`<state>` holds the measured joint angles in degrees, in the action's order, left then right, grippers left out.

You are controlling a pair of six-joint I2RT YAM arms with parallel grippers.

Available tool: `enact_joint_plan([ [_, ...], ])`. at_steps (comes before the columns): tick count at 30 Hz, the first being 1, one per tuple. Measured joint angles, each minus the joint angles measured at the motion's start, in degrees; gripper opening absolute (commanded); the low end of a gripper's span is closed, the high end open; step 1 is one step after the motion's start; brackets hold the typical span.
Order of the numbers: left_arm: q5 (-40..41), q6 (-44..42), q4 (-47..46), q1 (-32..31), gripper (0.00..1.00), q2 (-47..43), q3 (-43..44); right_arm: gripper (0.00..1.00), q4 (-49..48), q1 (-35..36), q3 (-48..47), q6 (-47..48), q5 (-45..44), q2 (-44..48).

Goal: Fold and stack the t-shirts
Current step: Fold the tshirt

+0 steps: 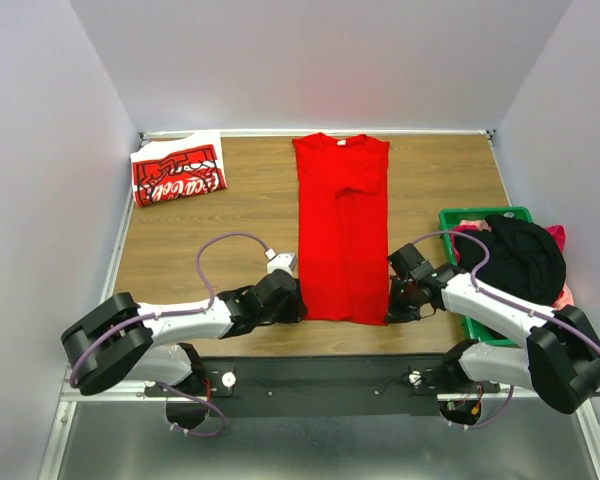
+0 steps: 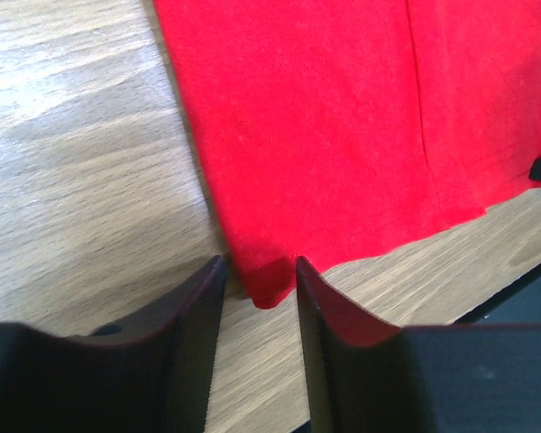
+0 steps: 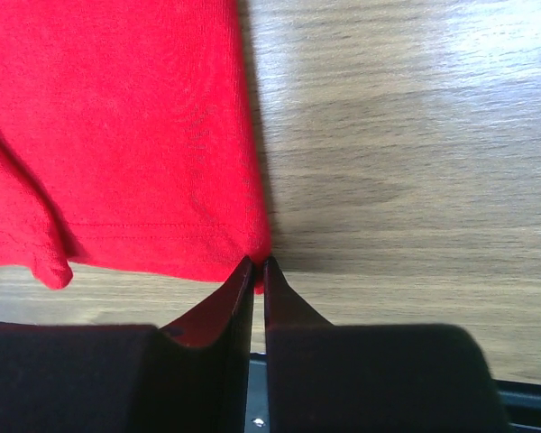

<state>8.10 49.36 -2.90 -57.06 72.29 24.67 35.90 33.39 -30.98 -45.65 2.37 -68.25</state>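
The plain red t-shirt (image 1: 340,230) lies flat as a long narrow strip down the middle of the wooden table, collar at the far end. My left gripper (image 1: 298,305) sits at its near left corner. In the left wrist view that gripper (image 2: 260,271) is open, with the hem corner (image 2: 266,287) lying between the fingertips, untouched on either side. My right gripper (image 1: 392,300) is at the near right corner. Its jaws (image 3: 259,264) are shut on the shirt's hem corner (image 3: 263,248). The red t-shirt with white lettering (image 1: 177,172) lies folded at the far left.
A green crate (image 1: 480,214) at the right edge holds black cloth (image 1: 525,255) and some pink cloth. The table's near edge (image 1: 330,352) runs just behind both grippers. Grey walls close in the left, far and right sides.
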Motion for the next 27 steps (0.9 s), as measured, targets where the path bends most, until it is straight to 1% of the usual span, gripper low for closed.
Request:
enact_joint_plan([
  [1, -0.07, -0.04, -0.07, 0.00, 0.38, 0.20, 0.00, 0.14, 0.00, 0.02, 0.00, 0.00, 0.00, -0.02],
  [6, -0.42, 0.15, -0.61, 0.00, 0.19, 1.11, 0.00, 0.13, -0.04, 0.07, 0.00, -0.02, 0.00, -0.04],
  [7, -0.48, 0.17, -0.74, 0.00, 0.12, 1.31, 0.00, 0.11, -0.07, 0.04, 0.00, 0.00, 0.00, -0.09],
  [8, -0.66, 0.15, -0.87, 0.00, 0.08, 1.53, 0.00, 0.09, -0.09, 0.07, 0.00, 0.02, 0.02, -0.11],
  [9, -0.83, 0.15, -1.03, 0.00, 0.04, 1.70, 0.00, 0.02, -0.11, 0.07, 0.00, -0.04, 0.02, -0.11],
  [10, -1.05, 0.26, -1.27, 0.04, 0.01, 1.90, 0.00, 0.00, -0.13, 0.07, 0.00, -0.07, 0.00, -0.11],
  [15, -1.29, 0.42, -1.73, 0.04, 0.00, 2.14, 0.00, 0.00, 0.02, 0.11, 0.00, -0.61, -0.04, 0.61],
  [20, -1.20, 0.70, -1.62, 0.07, 0.00, 2.12, 0.09, 0.00, 1.05, 0.28, -0.46, -1.53, -0.96, 4.44],
  [24, -0.74, 1.07, -0.68, 0.59, 0.00, 1.84, 0.92, 0.00, 2.36, 0.31, -3.43, -2.38, -3.89, 7.67],
  [27, -0.33, 1.07, -0.87, 1.90, 0.00, 1.31, 1.36, 0.01, 2.40, 0.31, -6.12, -2.58, -7.39, 8.04],
])
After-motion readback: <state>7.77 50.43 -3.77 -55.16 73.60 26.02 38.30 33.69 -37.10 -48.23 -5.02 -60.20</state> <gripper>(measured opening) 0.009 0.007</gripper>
